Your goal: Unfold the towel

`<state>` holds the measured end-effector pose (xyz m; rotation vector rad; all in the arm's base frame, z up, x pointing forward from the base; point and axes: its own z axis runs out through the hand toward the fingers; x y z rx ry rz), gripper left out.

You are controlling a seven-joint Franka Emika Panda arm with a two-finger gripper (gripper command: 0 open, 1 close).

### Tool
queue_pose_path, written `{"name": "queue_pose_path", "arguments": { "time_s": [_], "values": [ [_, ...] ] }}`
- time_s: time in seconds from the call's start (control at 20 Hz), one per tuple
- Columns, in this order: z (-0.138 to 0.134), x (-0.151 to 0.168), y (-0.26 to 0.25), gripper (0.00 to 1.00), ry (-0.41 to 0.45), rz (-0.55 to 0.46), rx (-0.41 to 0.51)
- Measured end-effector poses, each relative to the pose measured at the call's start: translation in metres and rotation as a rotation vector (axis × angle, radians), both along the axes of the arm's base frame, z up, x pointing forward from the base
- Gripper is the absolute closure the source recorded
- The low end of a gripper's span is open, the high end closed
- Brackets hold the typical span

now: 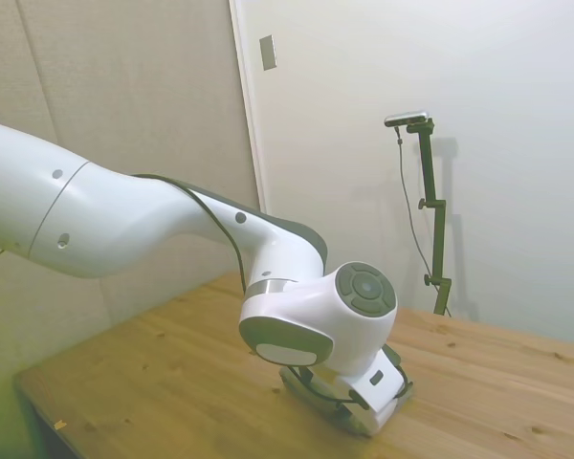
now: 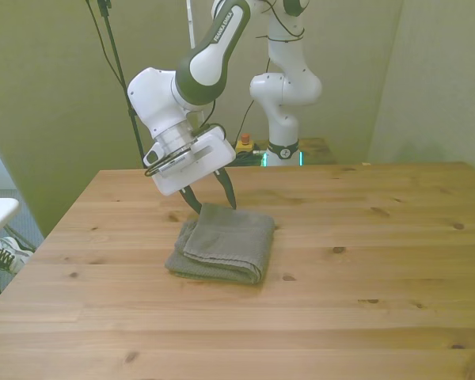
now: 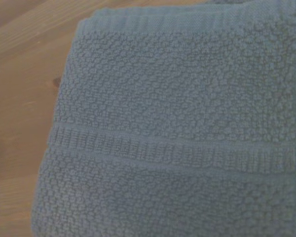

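Grey-green terry is what you have under the fingers: the towel (image 2: 222, 243) lies folded in thick layers on the wooden table (image 2: 364, 277), a rough rectangle whose long axis runs from the far edge, by the fingertips, toward the near side of the table, slanting a little toward the front view's left as it comes forward. Its far edge sits right at the fingers; the thick rolled fold faces the near side, away from them. A lower layer sticks out past the top layer on the side toward the front view's left, so the stack is not squared up.

Look at the wrist view and you see the towel (image 3: 177, 128) filling nearly the whole patch, with its pebbled weave, a flat woven band crossing it, and a hemmed border along one edge; bare table (image 3: 19, 98) shows beside one corner.

Your gripper (image 2: 211, 194) hangs just over the towel's far edge, tilted, with the two dark fingers (image 2: 228, 190) spread apart and holding nothing. One fingertip comes down at the far edge of the top layer; the other is just outside the towel's far corner, close above the wood. You cannot tell from these views whether either tip actually touches cloth.

From the side view the arm blocks the fingers and most of the towel; only the towel's edges show around the gripper's body (image 1: 359, 397), low over the table (image 1: 172, 382).
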<state>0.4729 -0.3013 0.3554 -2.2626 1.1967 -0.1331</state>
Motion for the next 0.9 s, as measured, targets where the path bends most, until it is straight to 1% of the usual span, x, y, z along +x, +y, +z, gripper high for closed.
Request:
{"name": "queue_pose_path", "arguments": {
  "time_s": [0.4, 0.9],
  "values": [
    [0.0, -0.0007, 0.0005, 1.0, 0.004, 0.005, 0.011],
    [0.0071, 0.001, -0.0027, 1.0, -0.003, 0.01, 0.015]
  ]
}}
